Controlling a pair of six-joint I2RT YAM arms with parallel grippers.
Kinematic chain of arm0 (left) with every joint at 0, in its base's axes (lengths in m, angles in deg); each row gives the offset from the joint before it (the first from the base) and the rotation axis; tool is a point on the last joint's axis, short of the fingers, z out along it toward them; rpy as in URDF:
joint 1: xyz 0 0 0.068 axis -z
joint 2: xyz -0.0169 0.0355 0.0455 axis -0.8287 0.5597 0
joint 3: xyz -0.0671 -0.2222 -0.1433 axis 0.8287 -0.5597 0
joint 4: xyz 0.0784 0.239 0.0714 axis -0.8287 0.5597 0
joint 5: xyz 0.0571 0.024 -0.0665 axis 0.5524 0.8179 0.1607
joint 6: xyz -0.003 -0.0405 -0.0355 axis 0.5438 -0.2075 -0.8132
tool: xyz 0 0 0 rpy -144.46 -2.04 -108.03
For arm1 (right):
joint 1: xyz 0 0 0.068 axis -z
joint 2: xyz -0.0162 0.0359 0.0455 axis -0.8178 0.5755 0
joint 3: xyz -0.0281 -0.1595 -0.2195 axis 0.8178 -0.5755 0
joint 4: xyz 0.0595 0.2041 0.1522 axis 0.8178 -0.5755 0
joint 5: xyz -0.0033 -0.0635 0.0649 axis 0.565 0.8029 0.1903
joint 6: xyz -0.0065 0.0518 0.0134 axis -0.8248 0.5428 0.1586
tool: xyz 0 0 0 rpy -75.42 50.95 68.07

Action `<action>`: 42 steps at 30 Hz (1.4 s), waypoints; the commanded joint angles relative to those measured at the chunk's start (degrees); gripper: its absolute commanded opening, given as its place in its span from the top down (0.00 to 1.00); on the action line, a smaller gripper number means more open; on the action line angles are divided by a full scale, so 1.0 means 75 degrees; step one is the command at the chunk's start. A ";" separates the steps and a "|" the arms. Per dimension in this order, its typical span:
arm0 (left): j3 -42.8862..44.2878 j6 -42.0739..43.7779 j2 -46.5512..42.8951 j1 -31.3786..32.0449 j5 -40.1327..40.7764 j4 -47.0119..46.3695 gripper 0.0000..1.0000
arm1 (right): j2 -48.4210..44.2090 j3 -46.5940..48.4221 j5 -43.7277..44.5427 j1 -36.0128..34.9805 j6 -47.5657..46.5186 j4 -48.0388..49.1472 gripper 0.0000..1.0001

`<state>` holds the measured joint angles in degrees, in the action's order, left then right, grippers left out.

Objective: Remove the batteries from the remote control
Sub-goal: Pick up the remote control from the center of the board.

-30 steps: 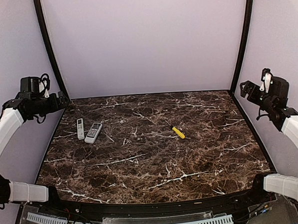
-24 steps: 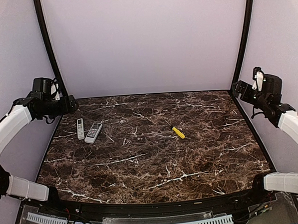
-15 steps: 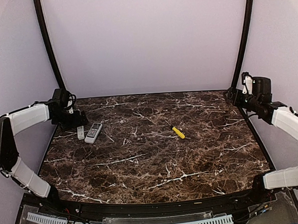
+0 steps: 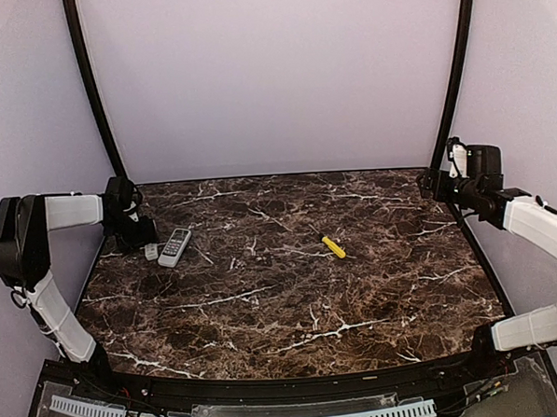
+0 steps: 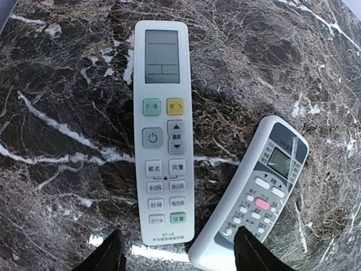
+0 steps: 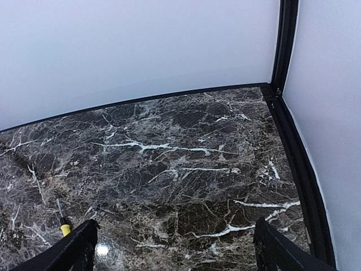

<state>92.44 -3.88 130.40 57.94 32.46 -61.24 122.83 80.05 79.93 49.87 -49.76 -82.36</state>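
Observation:
Two remotes lie button-side up at the table's back left: a slim white remote (image 4: pixel 151 252) (image 5: pixel 162 130) and a grey remote (image 4: pixel 176 247) (image 5: pixel 254 197) tilted beside it. No batteries show; the backs of both remotes are hidden. My left gripper (image 4: pixel 140 234) (image 5: pixel 180 261) is open and empty, low over the near end of the white remote, its fingers (image 5: pixel 107 257) on either side of that end. My right gripper (image 4: pixel 433 184) (image 6: pixel 177 254) is open and empty, in the air over the back right corner.
A yellow-handled stick tool (image 4: pixel 334 247) lies near the table's middle; its tip shows in the right wrist view (image 6: pixel 65 227). Black frame posts (image 4: pixel 454 78) stand at the back corners, with pale walls behind and at both sides.
My left arm has swung in from the left wall and dropped over the white remote. My right arm has moved inward towards the back right corner.

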 commanded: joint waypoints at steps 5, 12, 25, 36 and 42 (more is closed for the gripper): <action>0.0513 0.0050 0.0592 -0.0067 0.0189 -0.0101 0.37 | 0.0062 0.0174 0.0322 -0.0061 -0.0227 0.0165 0.06; 0.0698 0.0135 0.0977 -0.0168 0.0584 -0.0064 0.39 | 0.0138 0.0241 0.0372 -0.0061 -0.0250 0.0115 0.06; 0.0718 0.0101 0.1308 -0.0460 0.0372 -0.0178 0.43 | 0.0102 0.0251 0.0373 -0.0061 -0.0181 0.0058 0.06; 0.0874 0.0124 0.1563 -0.0498 0.0374 -0.0146 0.58 | -0.0047 0.0241 0.0376 -0.0061 -0.0105 -0.0022 0.06; 0.0735 0.0033 0.1227 -0.0498 0.0422 -0.0231 0.74 | -0.0195 0.0257 0.0268 -0.0057 -0.0006 -0.0131 0.06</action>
<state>98.43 -3.23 141.52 54.45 35.39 -63.47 123.20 80.36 82.03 49.87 -50.53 -82.54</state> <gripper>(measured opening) 0.359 0.938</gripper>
